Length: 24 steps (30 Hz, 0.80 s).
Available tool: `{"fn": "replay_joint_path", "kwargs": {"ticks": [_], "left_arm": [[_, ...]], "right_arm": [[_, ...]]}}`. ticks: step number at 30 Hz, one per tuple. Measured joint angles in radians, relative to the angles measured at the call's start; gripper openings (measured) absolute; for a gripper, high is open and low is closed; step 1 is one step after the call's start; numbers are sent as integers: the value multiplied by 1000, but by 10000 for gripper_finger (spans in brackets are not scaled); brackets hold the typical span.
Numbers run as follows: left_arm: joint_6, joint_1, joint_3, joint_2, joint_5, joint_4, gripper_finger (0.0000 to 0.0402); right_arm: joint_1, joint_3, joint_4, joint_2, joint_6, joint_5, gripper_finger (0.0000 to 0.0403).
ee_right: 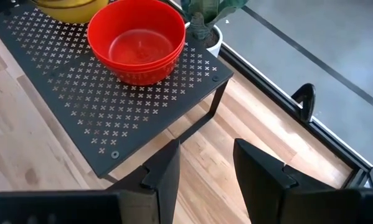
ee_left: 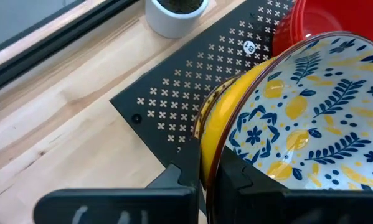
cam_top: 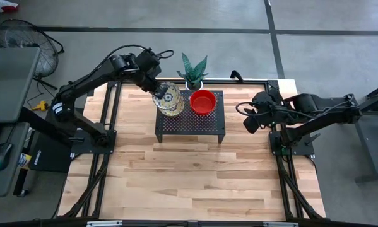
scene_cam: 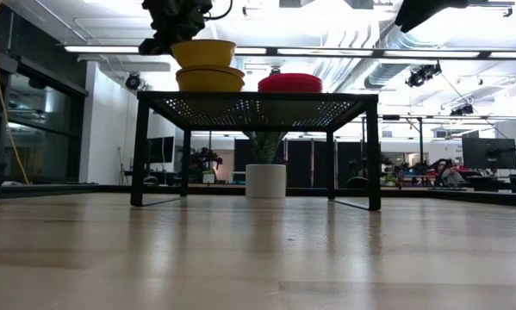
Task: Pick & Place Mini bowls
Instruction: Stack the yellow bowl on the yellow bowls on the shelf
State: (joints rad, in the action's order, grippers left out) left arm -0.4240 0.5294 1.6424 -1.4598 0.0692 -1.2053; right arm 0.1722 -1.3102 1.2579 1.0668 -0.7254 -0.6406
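Note:
A black perforated stand carries the bowls. My left gripper is over its far left corner, shut on a cream-yellow patterned mini bowl. In the low view that bowl is directly over a second yellow bowl, which rests on the stand. Red mini bowls sit nested on the stand's far right part, and the right wrist view shows more than one rim. My right gripper is partly open, off the stand's right side, touching nothing. My left gripper pinches the patterned bowl by its rim, with one finger inside the bowl and one finger against the yellow outer wall. It comes slanting down from the table's far left. The bowl is about level over the lower bowl; whether they touch, I cannot tell.
A white plant pot with a spiky green plant stands on the table just behind the stand's far edge, close to the bowls. The bare wooden table stretches in front of the stand. My right arm is at the table's right edge.

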Motion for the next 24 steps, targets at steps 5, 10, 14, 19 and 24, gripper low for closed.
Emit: {"fn": "replay_joint_path", "kwargs": {"ticks": [5,10,14,19,24], "left_arm": [[-14,-35,0,-28,-59,0,7],[-4,-47,0,-54,-41,4,7],[0,-59,0,-70,-57,2,7],[0,-61,0,-78,-71,-4,7],[0,-61,0,-77,-80,-2,7]], "right_arm": [[0,0,0,0,1,0,138],[0,0,0,0,3,0,138],[0,0,0,0,2,4,138],[0,0,1,0,2,11,138],[0,0,1,0,7,12,138]]}}
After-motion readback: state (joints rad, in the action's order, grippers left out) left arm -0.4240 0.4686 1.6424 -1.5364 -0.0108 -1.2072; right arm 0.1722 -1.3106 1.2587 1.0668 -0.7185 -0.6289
